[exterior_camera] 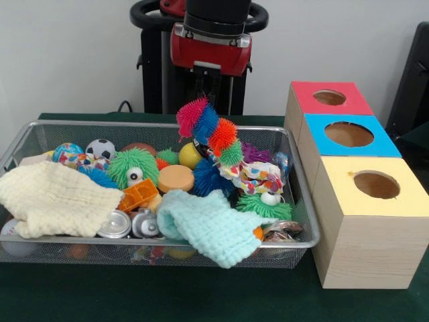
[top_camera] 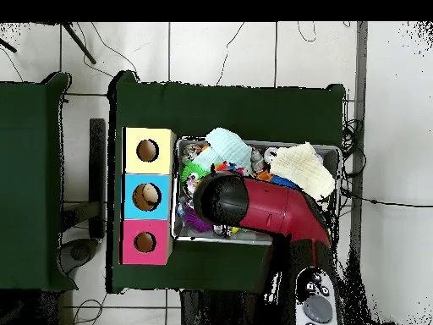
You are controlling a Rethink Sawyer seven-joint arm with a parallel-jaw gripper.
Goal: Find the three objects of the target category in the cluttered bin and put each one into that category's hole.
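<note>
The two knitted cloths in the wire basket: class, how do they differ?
The cream cloth lies at the picture's left end of the basket in the front view; the mint cloth lies nearer the middle, at the front rim. The cream cloth looks larger and spreads flat; the mint cloth droops over the rim. Both are soft, knitted and cover other items.

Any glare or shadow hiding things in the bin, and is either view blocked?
Front view: even light, only small glints on the metal cans, no deep shadow in the bin. Overhead view: the arm covers the bin's middle; mainly the mint cloth and cream cloth show beside it.
</note>
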